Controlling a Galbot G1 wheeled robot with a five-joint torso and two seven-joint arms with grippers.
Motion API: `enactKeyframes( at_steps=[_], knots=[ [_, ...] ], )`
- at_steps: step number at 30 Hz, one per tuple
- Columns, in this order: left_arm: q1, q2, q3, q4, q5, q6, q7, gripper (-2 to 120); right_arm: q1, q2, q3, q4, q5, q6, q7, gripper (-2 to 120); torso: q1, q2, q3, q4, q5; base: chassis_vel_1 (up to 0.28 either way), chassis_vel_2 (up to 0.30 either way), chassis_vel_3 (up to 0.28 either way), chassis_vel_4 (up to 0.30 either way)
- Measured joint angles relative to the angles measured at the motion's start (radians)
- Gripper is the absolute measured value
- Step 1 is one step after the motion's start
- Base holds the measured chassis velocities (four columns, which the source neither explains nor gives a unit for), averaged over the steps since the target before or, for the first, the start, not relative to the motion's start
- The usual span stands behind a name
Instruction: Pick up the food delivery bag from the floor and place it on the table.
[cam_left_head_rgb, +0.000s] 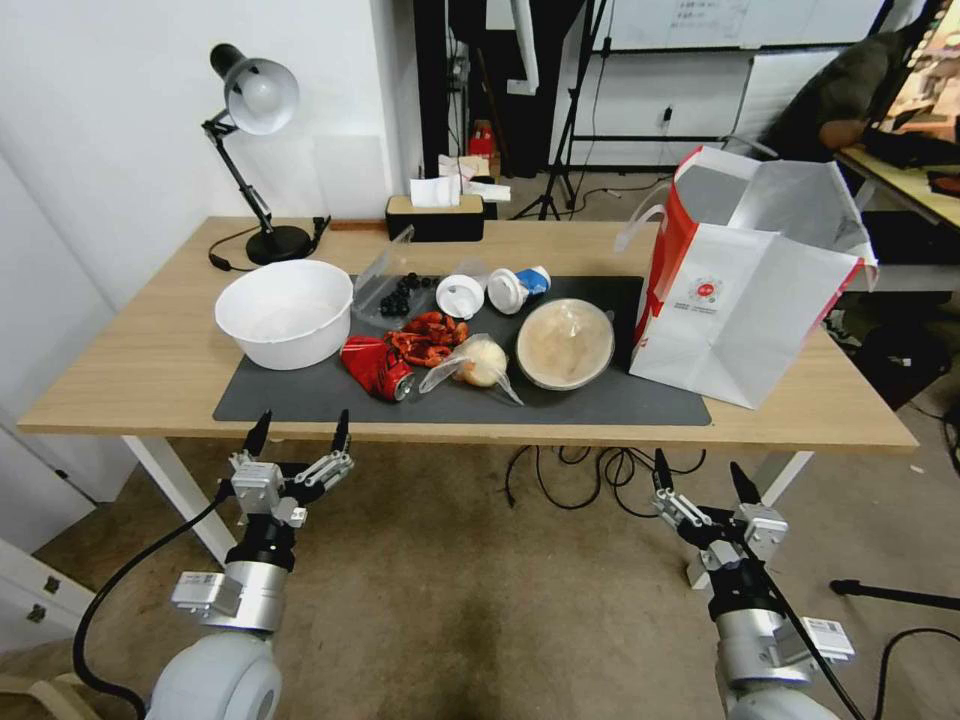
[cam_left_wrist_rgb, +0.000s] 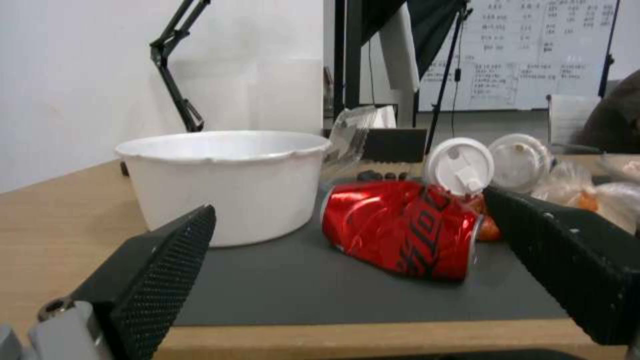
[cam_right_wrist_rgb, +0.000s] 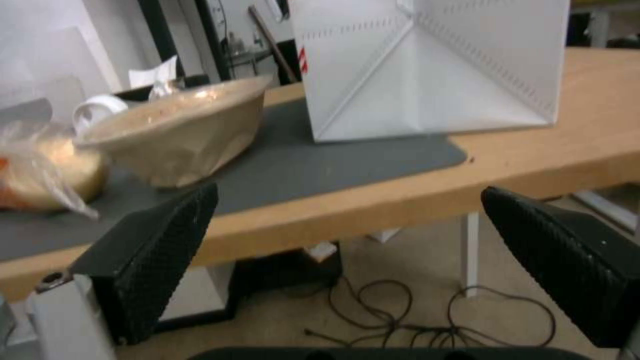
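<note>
Bag (cam_left_head_rgb: 745, 290) upright on table (cam_left_head_rgb: 150, 370), left hand (cam_left_head_rgb: 300, 432) spread, right hand (cam_left_head_rgb: 703, 480) spread, both below table edge

food delivery bag (cam_left_head_rgb: 740, 290); white-red; upright, open; on table (cam_left_head_rgb: 120, 370)

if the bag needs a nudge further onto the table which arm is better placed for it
Right, probably. The food delivery bag stands on the table's right end, and the right gripper hangs open just below the edge there. The left gripper, also open, faces the crushed can.
</note>
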Motion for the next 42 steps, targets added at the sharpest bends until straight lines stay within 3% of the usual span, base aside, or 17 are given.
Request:
enactKeyframes(
  at_steps=[12, 42],
  knots=[
    [0.017, 0.02, -0.004, 0.022, 0.01, 0.013, -0.015, 100, 0.023, -0.033, -0.008, -0.031, 0.018, -0.019, -0.05, 100, 0.0, 0.0, 0.0, -0.0001, -0.0002, 0.0, 0.0, 0.0, 0.0],
    [0.016, 0.019, -0.003, 0.02, 0.002, 0.012, -0.014, 100, 0.025, -0.038, -0.004, -0.028, 0.022, -0.021, -0.053, 100, 0.0, 0.0, 0.0, -0.0001, -0.0001, 0.0, 0.0, 0.0, 0.0]
  ],
)
